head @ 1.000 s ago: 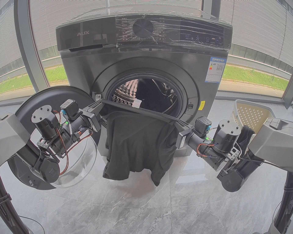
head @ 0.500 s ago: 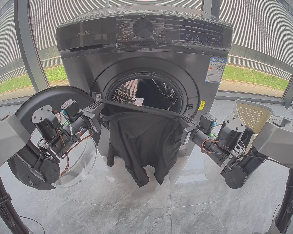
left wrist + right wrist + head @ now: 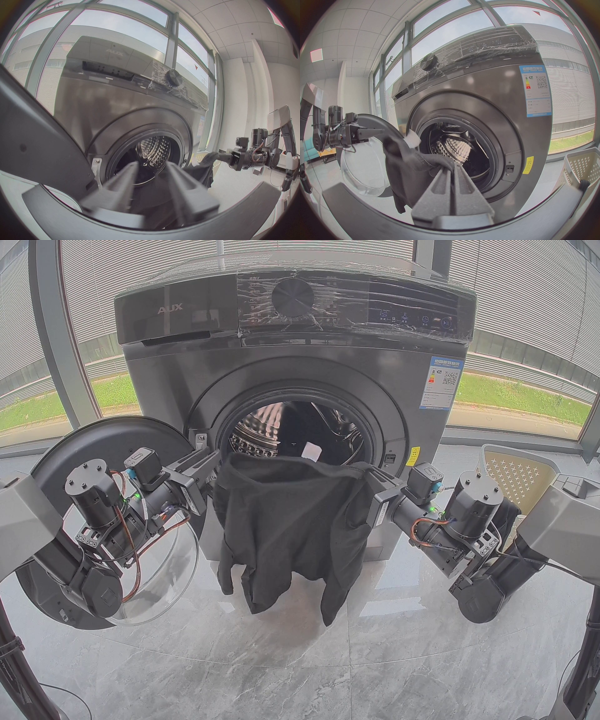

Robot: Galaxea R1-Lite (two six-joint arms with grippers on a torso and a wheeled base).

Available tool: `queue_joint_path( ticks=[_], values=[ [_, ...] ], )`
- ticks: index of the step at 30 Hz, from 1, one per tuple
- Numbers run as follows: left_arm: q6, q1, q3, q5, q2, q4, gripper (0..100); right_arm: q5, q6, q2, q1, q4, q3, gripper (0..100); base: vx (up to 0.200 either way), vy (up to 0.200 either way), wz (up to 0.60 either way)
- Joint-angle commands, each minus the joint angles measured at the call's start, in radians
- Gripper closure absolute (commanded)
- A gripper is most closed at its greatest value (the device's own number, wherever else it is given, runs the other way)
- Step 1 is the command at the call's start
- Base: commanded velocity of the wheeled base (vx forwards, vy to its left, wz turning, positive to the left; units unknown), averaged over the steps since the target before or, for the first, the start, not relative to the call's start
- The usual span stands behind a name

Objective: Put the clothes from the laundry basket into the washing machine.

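The black shirt (image 3: 290, 521) hangs at 6 o'clock of the washing machine (image 3: 187, 371) opening, not yet inside. The left gripper (image 3: 209, 465) is opening and the right gripper (image 3: 369, 480) pinches 1 top corner between its fingers. The laundry basket (image 3: 519, 474) stands at 3 o'clock, and the loading is still to do.

Matte black on left gripper (image 3: 211, 462) & right gripper (image 3: 370, 476); black cyl. motors (image 3: 94, 482) w/ screws, orange-red cables (image 3: 129, 540), green LEDs (image 3: 431, 509); grey boxy links (image 3: 22, 518) at L/R frame edges.

Left gripper (image 3: 211, 460) and right gripper (image 3: 369, 474) held forward, well apart, only right fingers clamped
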Motion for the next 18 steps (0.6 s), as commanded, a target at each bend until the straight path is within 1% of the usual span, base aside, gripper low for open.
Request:
queue_joint_path(
  ticks=[1, 2, 4, 6, 7, 9, 12, 14, 15, 16, 17, 18],
  values=[
    [-0.006, 0.006, 0.030, -0.006, 0.045, 0.001, 0, -0.002, 0.001, 0.009, 0.001, 0.005, -0.041, 100, 0.000, 0.000, 0.00],
    [-0.002, 0.009, 0.055, -0.009, 0.064, 0.001, 0, -0.005, 0.001, 0.010, 0.001, 0.008, -0.052, 100, 0.000, 0.000, 0.00],
    [0.000, 0.009, 0.059, -0.009, 0.065, 0.001, 0, -0.005, 0.001, 0.010, 0.001, 0.008, -0.053, 100, 0.000, 0.000, 0.00],
    [0.017, 0.006, 0.133, -0.103, 0.097, 0.000, 0, -0.059, 0.006, 0.032, 0.001, 0.016, -0.112, 100, 0.000, 0.000, 0.00],
    [0.023, 0.007, 0.145, -0.130, 0.103, 0.000, 0, -0.071, 0.006, 0.039, 0.001, 0.017, -0.125, 100, 0.000, 0.000, 0.00],
    [0.031, 0.012, 0.151, -0.155, 0.111, 0.001, 0, -0.074, 0.009, 0.042, 0.001, 0.024, -0.138, 100, 0.000, 0.000, 0.00],
    [0.034, 0.015, 0.142, -0.150, 0.146, 0.000, 0, -0.074, 0.012, 0.042, 0.007, 0.025, -0.139, 100, 0.000, 0.000, 0.00],
    [0.048, 0.012, 0.141, -0.146, 0.176, 0.000, 0, -0.074, 0.012, 0.041, 0.018, 0.025, -0.141, 100, 0.000, 0.000, 0.00],
    [0.060, 0.011, 0.139, -0.141, 0.192, 0.000, 0, -0.074, 0.012, 0.039, 0.024, 0.025, -0.142, 100, 0.000, 0.000, 0.00],
    [0.081, 0.006, 0.133, -0.135, 0.220, 0.000, 0, -0.074, 0.012, 0.038, 0.028, 0.025, -0.142, 100, 0.000, 0.000, 0.00],
    [0.089, 0.004, 0.132, -0.132, 0.228, 0.000, 0, -0.074, 0.012, 0.038, 0.030, 0.025, -0.142, 100, 0.000, 0.000, 0.00],
    [0.127, -0.005, 0.119, -0.109, 0.271, 0.000, 0, -0.075, 0.012, 0.033, 0.044, 0.025, -0.142, 100, 0.000, 0.000, 0.00]
  ],
)
